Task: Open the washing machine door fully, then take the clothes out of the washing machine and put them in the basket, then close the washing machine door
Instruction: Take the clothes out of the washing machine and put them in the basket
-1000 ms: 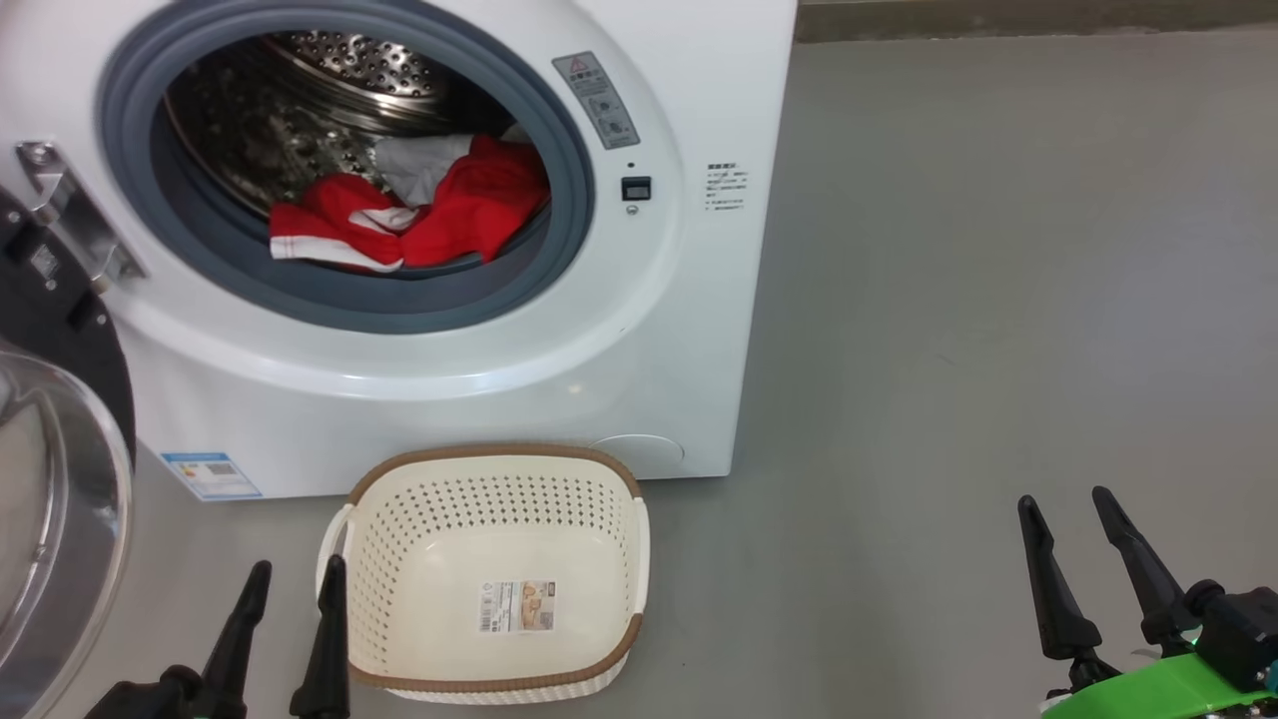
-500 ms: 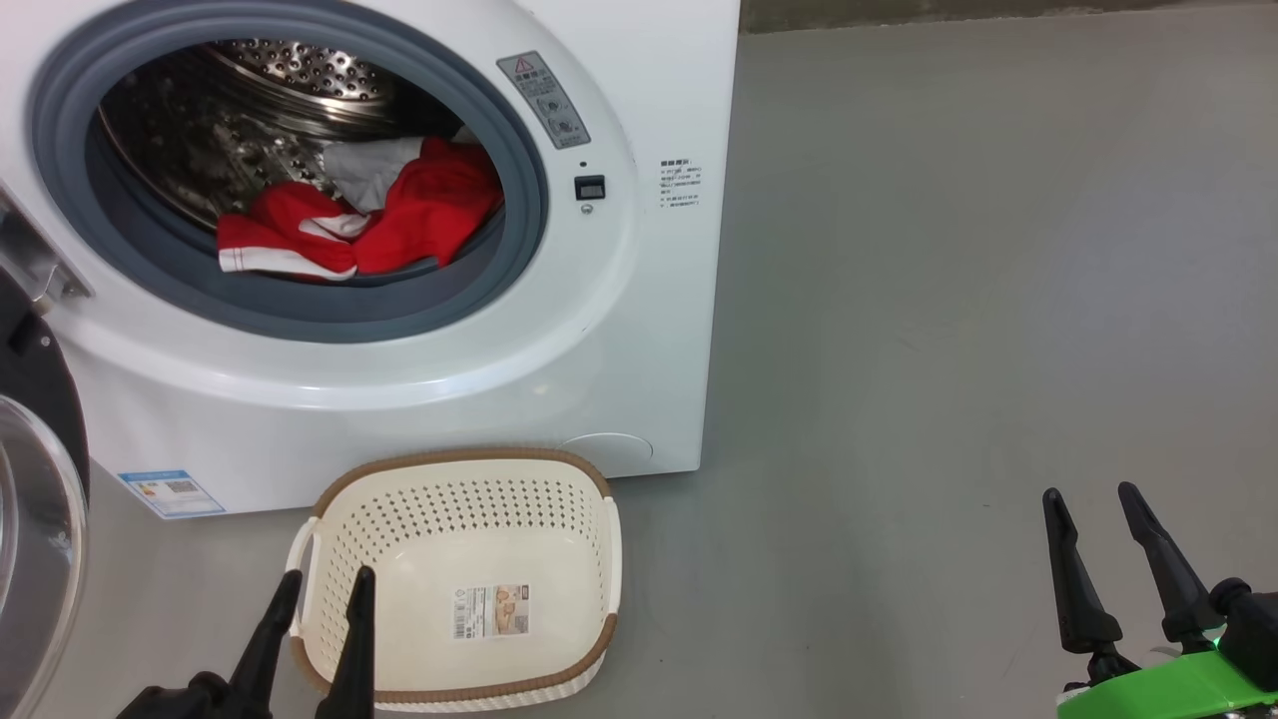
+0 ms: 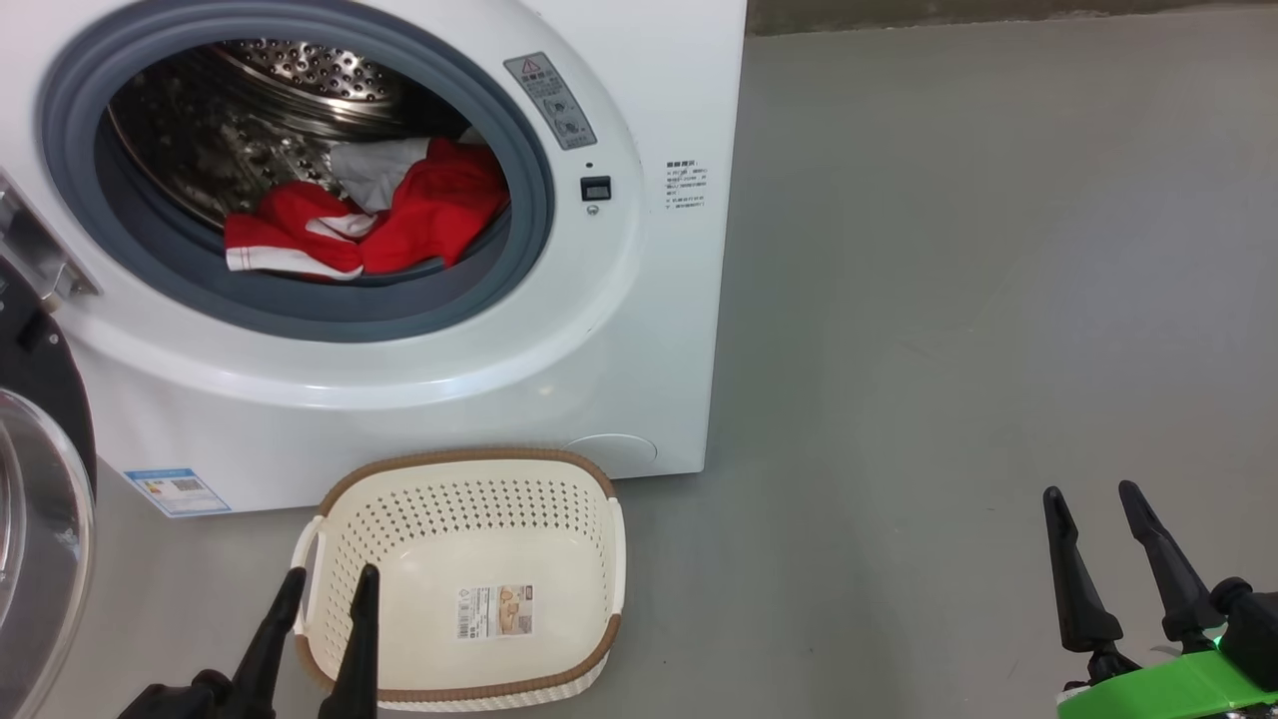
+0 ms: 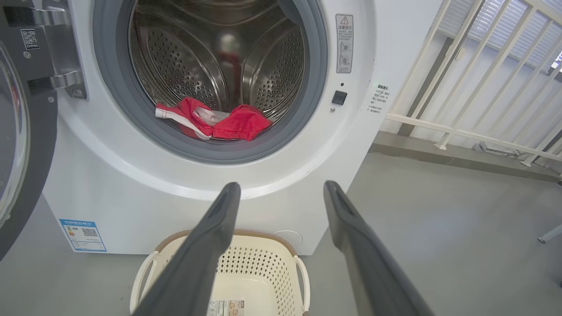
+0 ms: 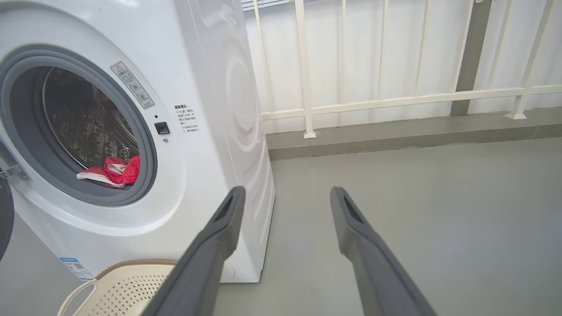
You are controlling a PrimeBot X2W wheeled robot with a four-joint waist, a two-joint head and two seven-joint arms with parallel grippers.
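Well, both sets of jaws stand spread wide, with nothing between them. The left gripper hovers low over the near-left corner of the basket, fingers pointing toward the machine. The right gripper hangs well off to the right, over bare floor.

The basket sits on the floor just in front of the washing machine, below the round opening, with nothing in it but a sticker on its bottom. The washing machine door hangs swung out on its hinge at the far left, so the opening is unobstructed.

The clothes lie in a loose heap at the bottom of the steel drum, just behind the lip of the grey gasket. They are mostly red folds, with a pale grey-white piece tucked behind.

To my eye this is soft, limp, light stuff that will sag and trail from any grip; whether it is damp I cannot tell. The pieces look tangled, so a pull on one may drag the others along, or drop one on the gasket lip.

The best hold, I'd say, is a thick bunched fold: the raised red hump on the right, or the white-striped hem poking forward on the left. A deep pinch on gathered cloth should hold better than a single thin layer, and it keeps the fingertips off the hard drum.
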